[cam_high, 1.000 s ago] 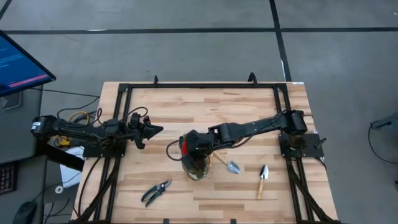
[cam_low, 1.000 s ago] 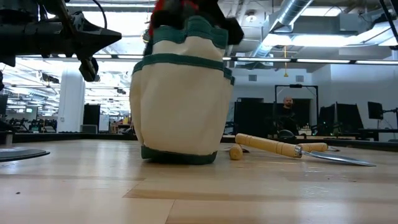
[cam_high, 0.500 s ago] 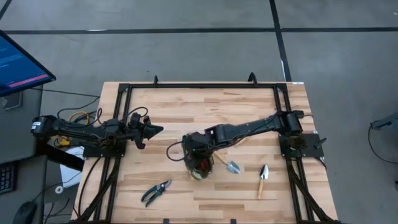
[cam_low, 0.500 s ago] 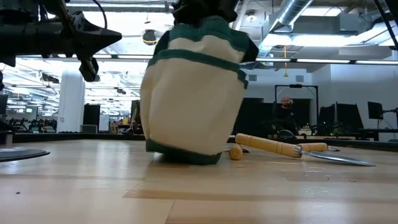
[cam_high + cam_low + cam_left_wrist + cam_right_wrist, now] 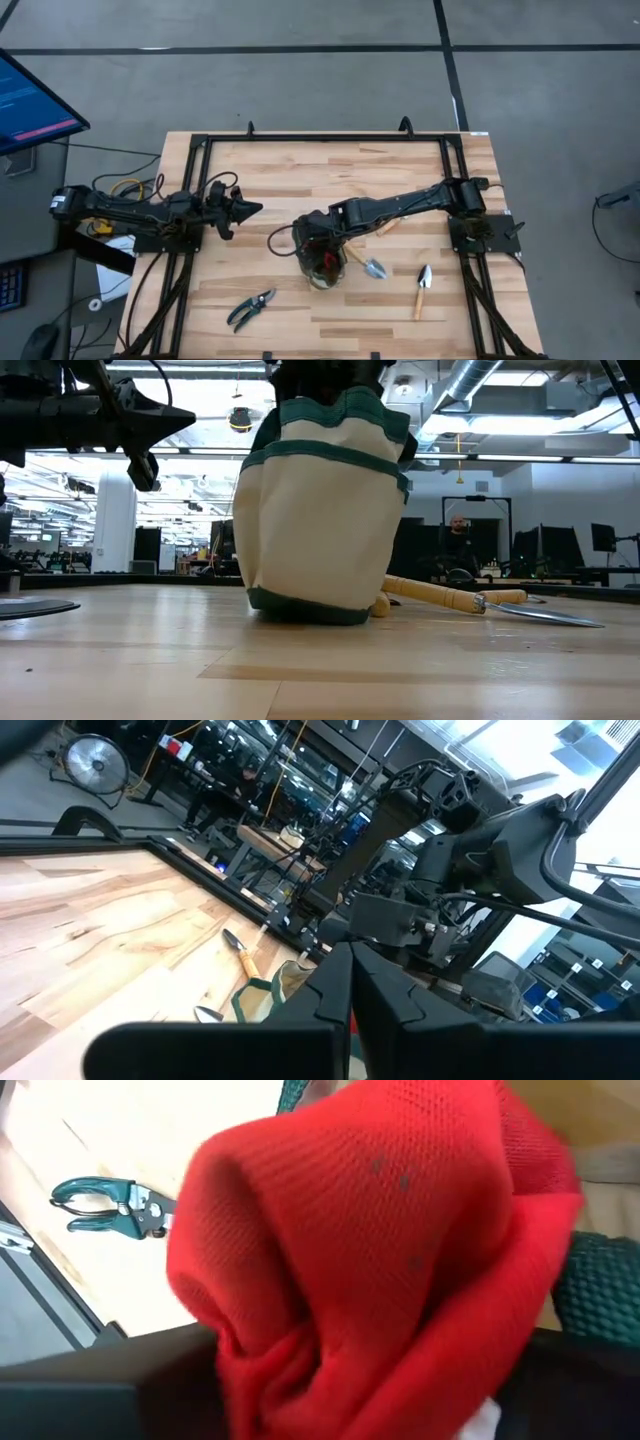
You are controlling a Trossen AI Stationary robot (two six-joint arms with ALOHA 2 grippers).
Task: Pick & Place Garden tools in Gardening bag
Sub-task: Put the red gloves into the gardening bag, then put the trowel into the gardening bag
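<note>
The gardening bag (image 5: 320,530) stands on its base in the middle of the table, tan with teal edging. My right gripper (image 5: 319,252) reaches down into its mouth, fingers apart, with a red mesh item (image 5: 370,1250) bunched between them and showing inside the bag (image 5: 326,263). A wooden-handled trowel (image 5: 366,262) lies flat against the bag's right side. A second trowel (image 5: 422,289) and the pruning shears (image 5: 250,308) lie near the front edge. My left gripper (image 5: 247,208) hovers shut at the table's left, holding nothing. My right gripper comes from above, slanting down into the bag's mouth. The red mesh item (image 5: 300,1370) bulges between its spread fingers. I cannot tell whether the fingers touch the item or the bag's rim (image 5: 600,1280).
A black frame (image 5: 330,137) runs around the table's far and side edges. Bare wood lies between the left gripper and the bag. A monitor (image 5: 30,105) stands off the table's left, and a person (image 5: 461,545) stands far behind in the room.
My right gripper has carried the red item from just above the bag's far-left rim down into the bag. The bag now leans slightly to the right, shifted a little toward the trowel.
</note>
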